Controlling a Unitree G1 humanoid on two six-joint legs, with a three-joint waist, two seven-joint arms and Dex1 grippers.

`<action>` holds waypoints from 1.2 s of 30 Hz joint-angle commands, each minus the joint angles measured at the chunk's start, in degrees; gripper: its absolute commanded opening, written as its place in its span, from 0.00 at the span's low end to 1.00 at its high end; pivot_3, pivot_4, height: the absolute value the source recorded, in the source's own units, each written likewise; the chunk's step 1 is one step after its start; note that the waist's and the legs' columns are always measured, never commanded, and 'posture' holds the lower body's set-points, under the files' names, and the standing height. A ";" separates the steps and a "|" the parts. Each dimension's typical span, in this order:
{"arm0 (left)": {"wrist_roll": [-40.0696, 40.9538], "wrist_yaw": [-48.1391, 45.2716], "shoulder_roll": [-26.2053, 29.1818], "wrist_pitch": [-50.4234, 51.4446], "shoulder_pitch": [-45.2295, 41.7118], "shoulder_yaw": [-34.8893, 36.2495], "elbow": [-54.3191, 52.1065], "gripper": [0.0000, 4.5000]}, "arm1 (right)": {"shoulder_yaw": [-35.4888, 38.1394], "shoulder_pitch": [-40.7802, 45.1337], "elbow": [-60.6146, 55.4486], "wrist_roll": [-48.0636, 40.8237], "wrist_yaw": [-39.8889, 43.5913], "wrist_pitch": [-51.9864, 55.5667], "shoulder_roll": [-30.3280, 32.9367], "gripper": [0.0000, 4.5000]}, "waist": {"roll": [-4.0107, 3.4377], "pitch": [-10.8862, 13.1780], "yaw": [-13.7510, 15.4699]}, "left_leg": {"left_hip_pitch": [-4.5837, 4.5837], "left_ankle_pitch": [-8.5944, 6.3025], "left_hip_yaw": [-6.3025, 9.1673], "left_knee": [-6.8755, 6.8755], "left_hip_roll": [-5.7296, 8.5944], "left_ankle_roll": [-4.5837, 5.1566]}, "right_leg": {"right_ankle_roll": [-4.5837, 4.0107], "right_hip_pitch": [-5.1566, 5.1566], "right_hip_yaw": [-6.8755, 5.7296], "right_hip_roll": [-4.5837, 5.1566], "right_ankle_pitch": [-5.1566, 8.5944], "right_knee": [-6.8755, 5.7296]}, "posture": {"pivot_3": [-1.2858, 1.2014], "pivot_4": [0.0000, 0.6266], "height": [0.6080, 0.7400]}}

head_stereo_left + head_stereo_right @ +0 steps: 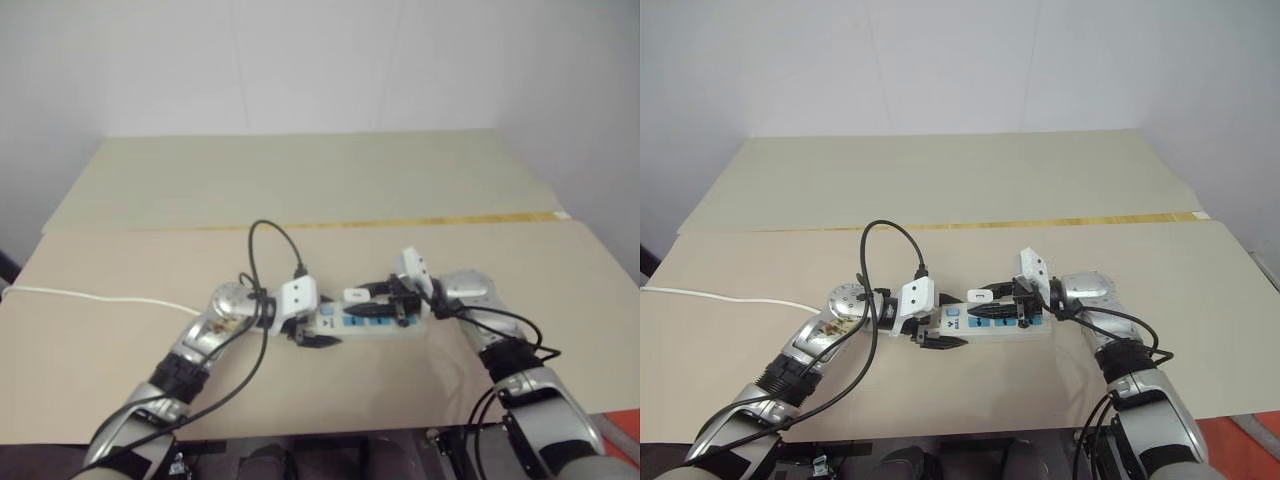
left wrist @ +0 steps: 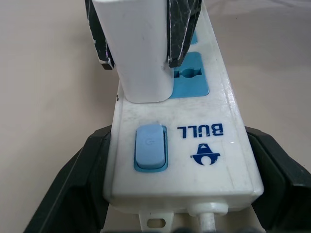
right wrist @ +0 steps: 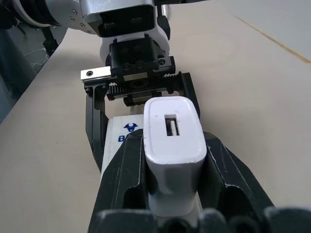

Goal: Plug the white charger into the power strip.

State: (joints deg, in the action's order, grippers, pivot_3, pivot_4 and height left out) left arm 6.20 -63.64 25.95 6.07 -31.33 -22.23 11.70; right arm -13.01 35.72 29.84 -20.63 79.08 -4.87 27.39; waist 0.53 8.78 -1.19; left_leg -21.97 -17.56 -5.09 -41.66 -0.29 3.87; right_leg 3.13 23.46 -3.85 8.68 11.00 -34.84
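Strip (image 1: 990,320) lay lower centre of head view on matte tan table (image 1: 1040,180), thin white cord (image 1: 710,295) running off left edge. Left gripper (image 2: 184,194) clamped on strip's switch end; left wrist cam showed blue rocker switch (image 2: 151,146), glossy white casing, blue socket face (image 2: 190,77) — detail too small in head view. Right gripper (image 3: 172,194) clamped on white charger (image 3: 174,145), boxy w/ rounded corners, slot in end face per right wrist cam. Charger stood on strip just beyond switch, prongs hidden.
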 commanded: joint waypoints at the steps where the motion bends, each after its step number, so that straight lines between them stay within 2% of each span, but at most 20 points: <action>1: -0.92 -1.48 3.97 0.19 0.68 2.16 0.10 0.74 | 1.02 -3.47 4.05 3.96 -1.59 3.33 3.43 0.24 | 0.00 0.00 0.01 | 0.00 0.00 0.00 0.01 0.00 0.00 | 0.00 0.00 0.00 0.00 0.00 0.00 | 0.52 0.24 1.00; 7: -0.94 -1.60 3.89 0.07 0.53 2.08 0.28 0.74 | 0.96 -3.94 3.34 4.05 -1.75 3.16 3.22 0.24 | 0.00 0.00 0.03 | 0.00 0.00 0.00 0.04 0.00 0.00 | -0.02 0.01 0.00 0.00 0.01 0.02 | 0.52 0.24 1.00; 16: -0.72 -1.34 3.85 0.17 0.61 1.96 0.33 0.74 | 2.06 -3.32 3.71 4.86 -1.37 2.68 2.73 0.91 | 0.07 -0.04 -0.62 | 0.09 -0.03 -0.03 0.05 -0.18 -0.08 | -0.13 0.00 0.00 -0.14 0.06 0.23 | 0.52 0.24 1.00; 29: -0.68 -0.91 2.89 0.15 0.66 1.85 0.62 0.74 | 5.20 -1.96 -0.05 2.83 0.87 6.09 4.61 0.91 | 0.07 -0.04 -0.56 | 0.07 -0.05 -0.04 0.06 -0.29 -0.15 | -0.20 0.01 -0.01 -0.21 0.06 0.25 | 0.52 0.24 1.00; 36: -0.49 0.94 1.46 0.73 1.02 2.44 0.50 0.74 | 8.27 -2.10 -7.32 -0.87 2.19 11.49 7.47 0.91 | 0.01 0.00 -0.02 | -0.44 -0.03 -0.21 0.03 -0.28 -0.18 | -0.24 0.69 0.10 -0.20 0.04 -0.06 | 0.52 0.24 1.00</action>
State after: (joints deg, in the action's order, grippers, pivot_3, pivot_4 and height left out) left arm 6.85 -64.32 27.09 5.87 -31.12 -20.99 11.49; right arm -7.56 33.04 25.93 -19.41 80.63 5.57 33.52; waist 0.55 8.78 -1.21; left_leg -22.41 -17.58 -5.33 -41.63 -0.56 3.70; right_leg 2.89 24.15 -3.74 8.48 11.03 -34.89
